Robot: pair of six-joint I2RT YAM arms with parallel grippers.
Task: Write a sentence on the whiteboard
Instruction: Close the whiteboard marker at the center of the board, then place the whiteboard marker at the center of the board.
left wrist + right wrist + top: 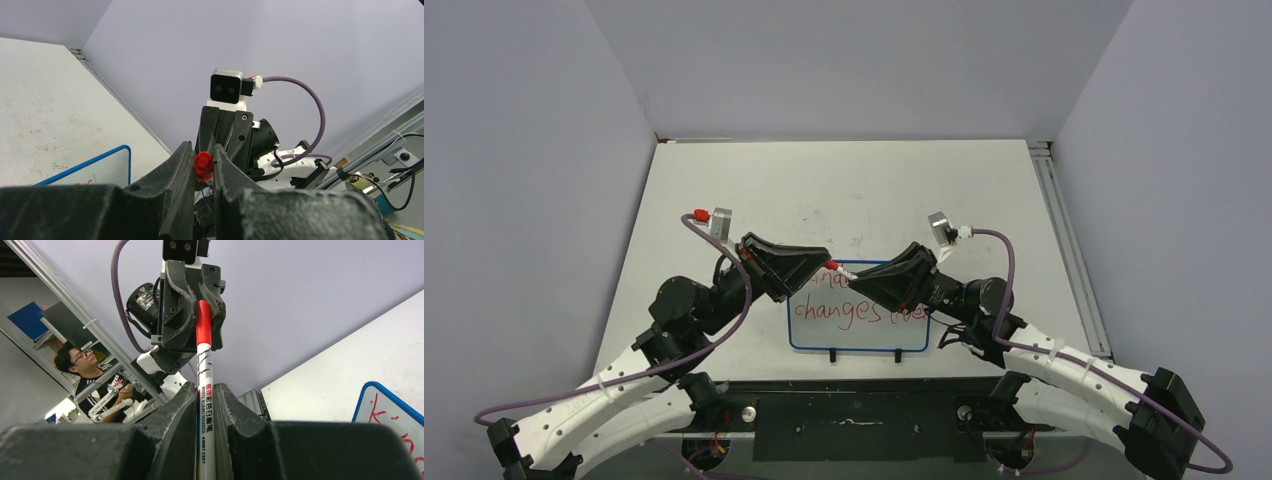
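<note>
The scuffed white tabletop (864, 190) carried the blue-framed whiteboard (864, 338) near its front edge, between the 2 arms, with red writing (849, 311) across it (partly hidden under the grippers). Above the board's far edge the right gripper (205, 390) was clamped on the white barrel of a whiteboard marker (204, 365), and the left gripper (204, 152) was pinched tight on its red cap (202, 322). The step looked like seating or pulling that cap; I could not tell which. Done well, both wrists would keep to the marker's axis, moving straight along it, without twisting or loosening either grip.
</note>
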